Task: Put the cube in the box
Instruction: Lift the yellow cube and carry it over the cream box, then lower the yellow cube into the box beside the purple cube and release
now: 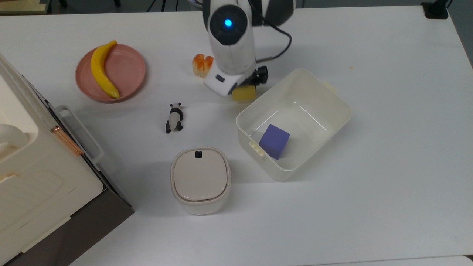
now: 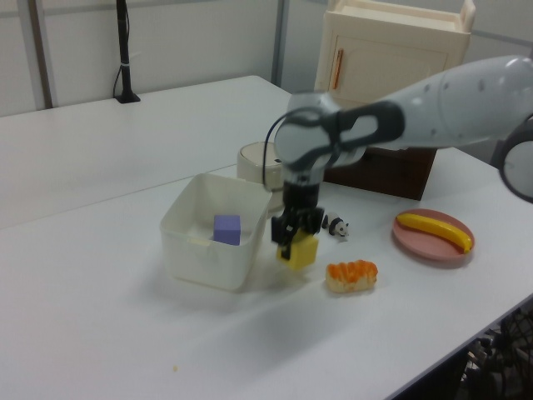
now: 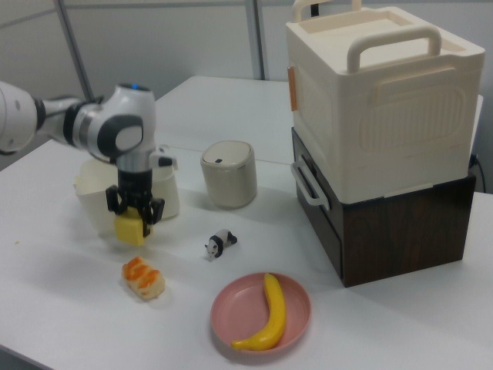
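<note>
Beside the box [image 1: 334, 122], at its wall on the top view's upper left: the gripper [image 1: 248, 84], jaws clamped on the cube [image 1: 244, 93].

Cube: yellow, held clear of the table [image 1: 388, 177] in the left view [image 2: 301, 250] and the right view [image 3: 131, 229], tilted in the left view. Its upper part is covered by the fingers and by the arm's white wrist in the top view. It hangs outside the box, close to the rim; whether it touches the wall cannot be told.

Gripper: black, seen from the side in the left view [image 2: 296, 236] and the right view [image 3: 135, 210]; in the top view the wrist hides most of it.

Box: off-white tub, lidless, small tabs on its sides. In the right view [image 3: 86, 193] the arm stands in front of it and hides much of it.

Purple cube [image 1: 274, 141]: on the box floor, near the tabbed wall on the top view's lower left; partly screened by the front wall in the left view [image 2: 228, 229].

Bread-like item [image 1: 201, 65]: orange-topped, half hidden by the arm in the top view, whole in the left view [image 2: 351, 275].

Panda figurine [image 1: 174, 118]: lying on the table, between the cube and the plate.

Pink plate [image 1: 131, 70], with a banana [image 1: 101, 71] across it.

Lidded white container [image 1: 200, 181], with a black button: near the box.

Large cream case [image 3: 381, 92]: on a dark base, cut off by the top view's left edge.
</note>
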